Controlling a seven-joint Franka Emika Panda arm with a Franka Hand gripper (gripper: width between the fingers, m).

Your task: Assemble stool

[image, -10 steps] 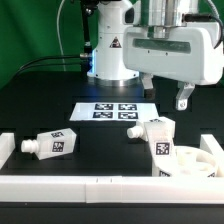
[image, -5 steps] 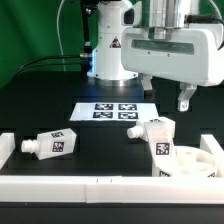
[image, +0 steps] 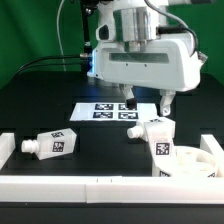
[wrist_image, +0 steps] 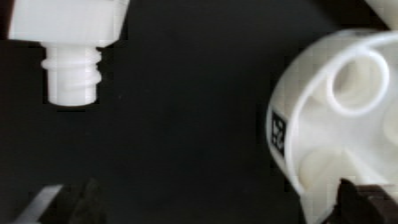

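Gripper [image: 148, 103] is hovering empty, jaws apart, above a leg [image: 153, 130] lying just beside the seat [image: 200, 160]. A second leg [image: 52, 145] is lying well apart, toward the exterior view's left.

Parts are appearing light, rigid and smooth. Gripping the leg's blocky body seems advisable, not its peg.

The black table [image: 100, 135] is looking flat, and a rail [image: 100, 185] is crowding the seat.

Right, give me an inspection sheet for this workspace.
Surface: black table, flat white marker board lying on it.
Job's things: round white plastic stool seat at the exterior view's right; white tagged stool leg lying at its left; second leg beside the seat.
Clutter: long white border rails along the table edge.
Grippers: claw open, empty, above the table.
Cables: black cables at the exterior view's left.
Surroundings: green backdrop.
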